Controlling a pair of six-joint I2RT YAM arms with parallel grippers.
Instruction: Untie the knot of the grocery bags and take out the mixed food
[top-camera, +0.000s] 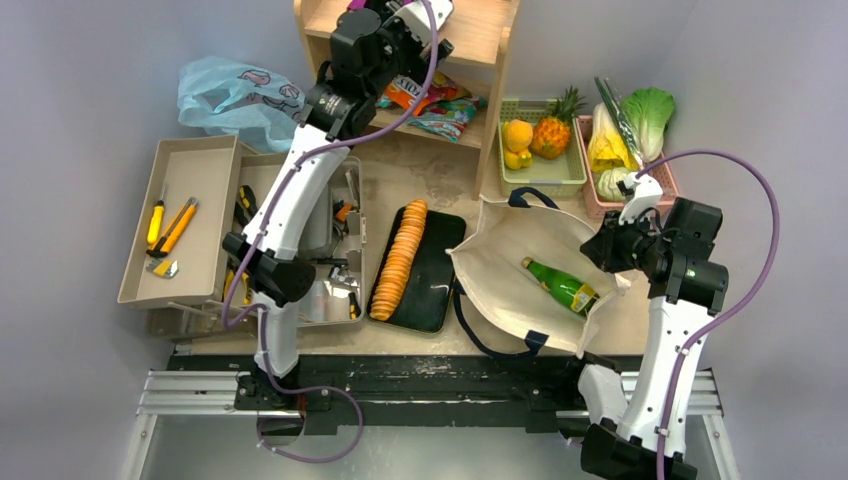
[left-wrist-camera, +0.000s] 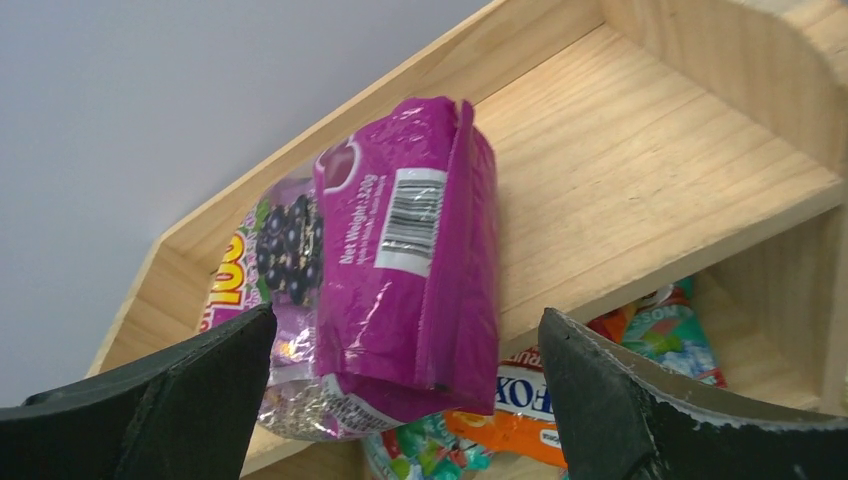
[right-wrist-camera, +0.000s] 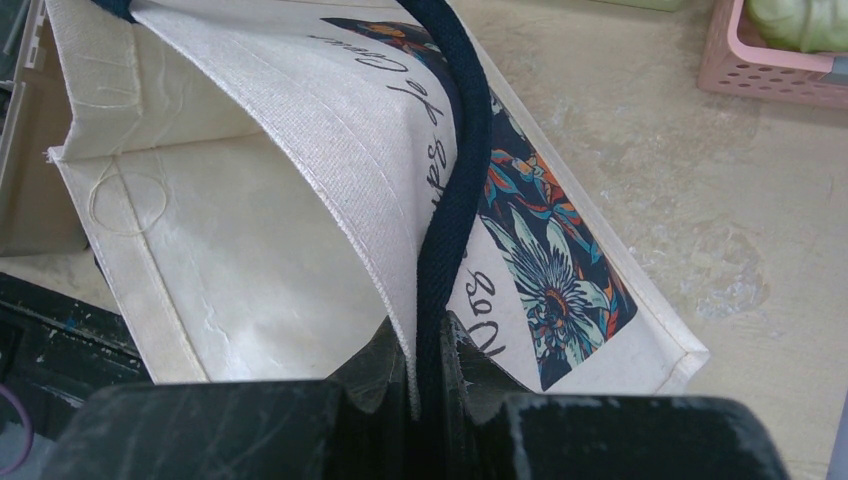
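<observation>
Canvas tote (top-camera: 510, 265) lies open on the counter (top-camera: 425, 175), right of centre, with a green glass bottle (top-camera: 560, 285) inside; blue plastic bag (top-camera: 235, 95) upper left. Left wrist view: left fingers (left-wrist-camera: 170, 400) spread wide, purple snack pack (left-wrist-camera: 400, 260) between them on a wooden shelf (left-wrist-camera: 620, 170). Right wrist view: right fingers (right-wrist-camera: 250, 430) pinch the tote's rim and navy strap (right-wrist-camera: 465, 150).

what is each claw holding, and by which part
Right claw grips the canvas tote by its rim and navy strap; left claw holds nothing.
</observation>
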